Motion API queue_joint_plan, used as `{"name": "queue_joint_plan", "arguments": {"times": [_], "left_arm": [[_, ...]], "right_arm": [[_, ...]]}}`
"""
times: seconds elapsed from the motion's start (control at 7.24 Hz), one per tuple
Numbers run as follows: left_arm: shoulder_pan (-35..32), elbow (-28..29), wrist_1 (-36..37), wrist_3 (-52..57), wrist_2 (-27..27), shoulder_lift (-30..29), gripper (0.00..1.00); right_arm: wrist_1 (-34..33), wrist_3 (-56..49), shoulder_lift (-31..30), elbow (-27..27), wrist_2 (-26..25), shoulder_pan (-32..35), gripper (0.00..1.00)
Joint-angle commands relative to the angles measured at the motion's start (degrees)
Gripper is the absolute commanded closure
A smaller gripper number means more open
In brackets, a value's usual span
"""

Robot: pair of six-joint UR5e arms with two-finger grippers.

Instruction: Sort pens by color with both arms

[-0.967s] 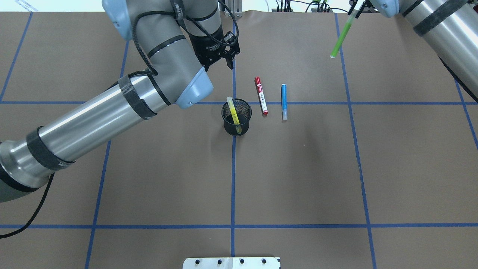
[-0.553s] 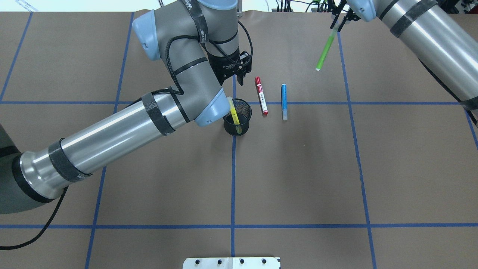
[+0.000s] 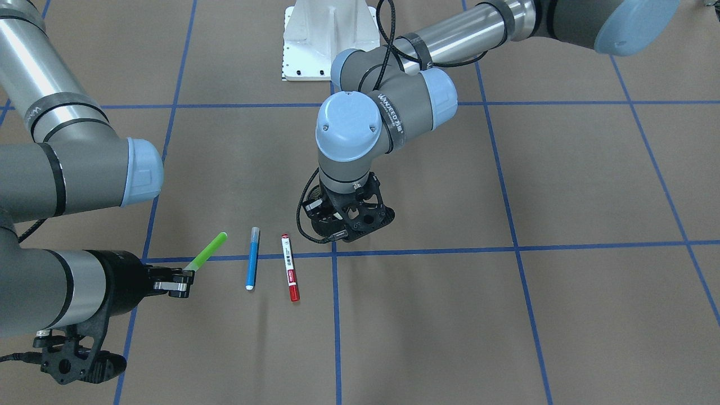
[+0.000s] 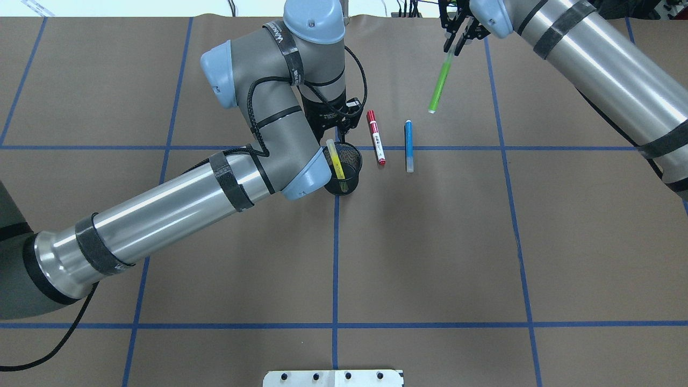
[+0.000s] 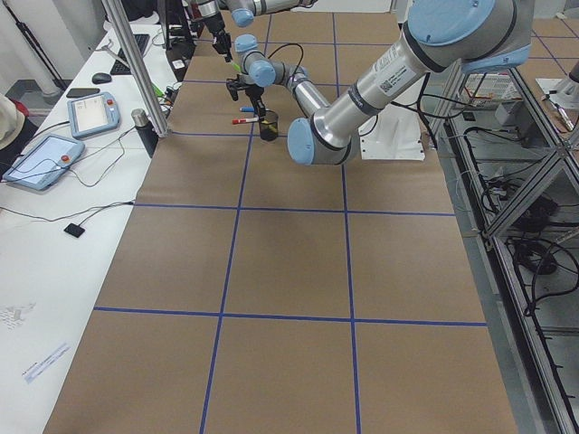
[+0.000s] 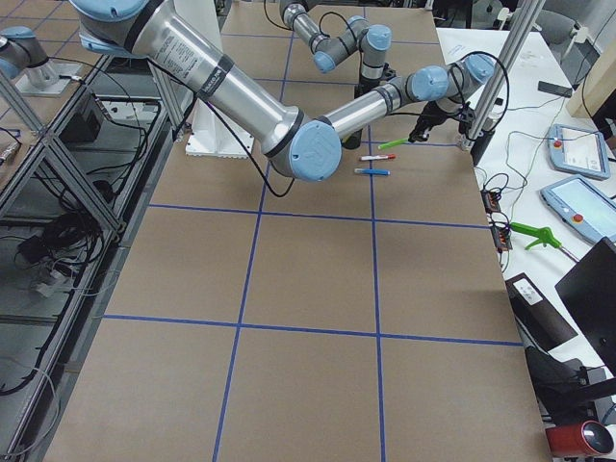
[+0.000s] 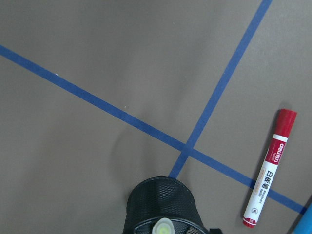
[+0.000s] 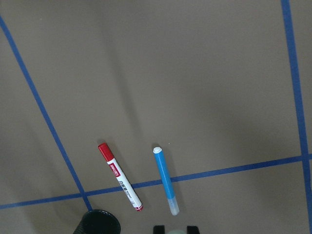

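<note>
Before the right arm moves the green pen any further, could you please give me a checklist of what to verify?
1. Grip on the green pen: ok. The right gripper holds it by one end, clear of the table.
2. Yellow pen in the black mesh cup: ok. It leans on the rim.
3. Free access to the cup: probably not ok. The left gripper hangs right by its far side.
4. Red pen and blue pen: ok. They lie flat beside the cup, apart from each other.
5. Left gripper open or shut: open; exactly how far, and whether it is moving, cannot tell. No pen shows in it.
</note>
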Motion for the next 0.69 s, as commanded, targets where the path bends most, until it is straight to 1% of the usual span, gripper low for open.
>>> {"name": "queue_joint_plan", "arguments": {"times": [0.0, 0.28, 0.41, 0.55], "left_arm": [[0.7, -0.21, -0.02, 0.84, 0.43, 0.44, 0.43], [0.7, -0.39, -0.02, 0.75, 0.44, 0.27, 0.54], [0.7, -0.48, -0.02, 0.75, 0.52, 0.26, 0.67], [0.7, -0.48, -0.02, 0.75, 1.05, 0.18, 0.84]], "right_arm": [[0.01, -1.66, 0.53, -1.0, 0.22, -0.27, 0.93], [0.01, -4.99, 0.71, -1.44, 0.57, -0.45, 0.94], [0.1, -7.01, 1.06, -1.62, 0.57, -0.45, 0.94], [0.88, -7.29, 1.67, -1.79, 0.66, -0.45, 0.94]]}}
